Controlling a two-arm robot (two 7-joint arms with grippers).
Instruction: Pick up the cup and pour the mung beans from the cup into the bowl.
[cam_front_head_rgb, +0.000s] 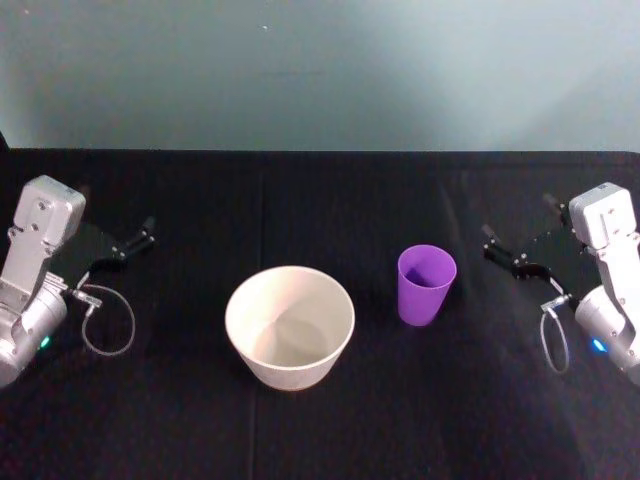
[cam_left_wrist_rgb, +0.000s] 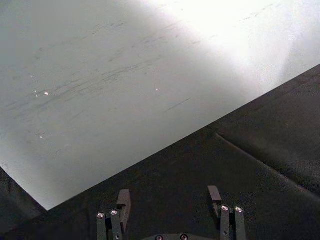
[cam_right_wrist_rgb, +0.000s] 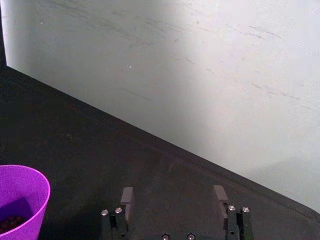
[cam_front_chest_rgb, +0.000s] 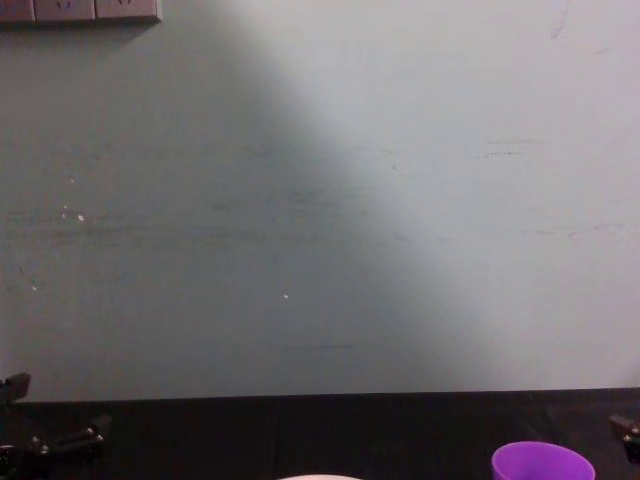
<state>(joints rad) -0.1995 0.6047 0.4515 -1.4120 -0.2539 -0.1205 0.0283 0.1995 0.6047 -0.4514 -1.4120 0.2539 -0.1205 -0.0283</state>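
Note:
The purple cup (cam_front_head_rgb: 426, 285) stands upright on the black table, right of centre; the right wrist view shows the cup (cam_right_wrist_rgb: 20, 205) with small dark beans in its bottom. Its rim also peeks up in the chest view as the cup (cam_front_chest_rgb: 543, 462). A whitish round bowl (cam_front_head_rgb: 290, 372), empty inside, sits left of the cup with a gap between them. My right gripper (cam_front_head_rgb: 497, 248) hovers open to the right of the cup, apart from it, and shows again as the right gripper (cam_right_wrist_rgb: 173, 195). My left gripper (cam_front_head_rgb: 138, 240) rests open at the far left, also seen as the left gripper (cam_left_wrist_rgb: 169, 197).
A black cloth (cam_front_head_rgb: 320, 430) covers the table, with a fold line running front to back. A pale green wall (cam_front_head_rgb: 320, 70) stands right behind the table's far edge. Loose cable loops hang from both wrists.

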